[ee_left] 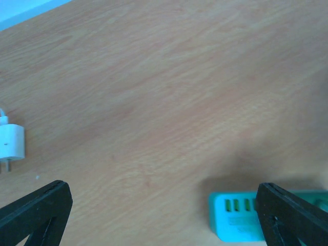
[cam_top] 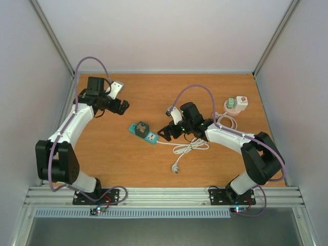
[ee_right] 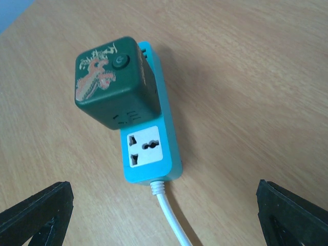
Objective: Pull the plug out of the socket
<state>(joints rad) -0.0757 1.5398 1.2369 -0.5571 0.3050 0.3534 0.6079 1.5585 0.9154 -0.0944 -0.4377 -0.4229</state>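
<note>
A turquoise socket strip (ee_right: 151, 148) is seen lying flat on the wooden table (cam_top: 154, 92), near its middle. A dark green, cube-shaped plug (ee_right: 115, 82) is seated in the strip, in the outlet farther from the cable exit. The outlet next to the cable exit is left free. A faded reddish print and a small round button are carried on the plug's top face. A white cable (cam_top: 189, 147) is led out of the strip's end and is bunched in a loose coil to the right of the strip.

The right gripper (ee_right: 164, 215) is held just to the right of the strip, at its cable end, and apart from it. Its fingers (ee_right: 36, 212) are spread wide and nothing is gripped. The strip and plug are framed ahead of the gap but are not touched.

The left gripper (ee_left: 164, 215) is held to the left of the strip and beyond it, clear of the plug. Its fingers (ee_left: 292, 215) are likewise parted wide, with nothing held. One end of the strip is caught at the lower edge of the left wrist view, beside one finger. A white plug (ee_left: 10, 143) is cut off at that view's side. It may be the cable's loose end, though this cannot be settled.

A small cluster of white adapters (cam_top: 237, 104) is set well to the right of the strip, towards the far side of the table.
</note>
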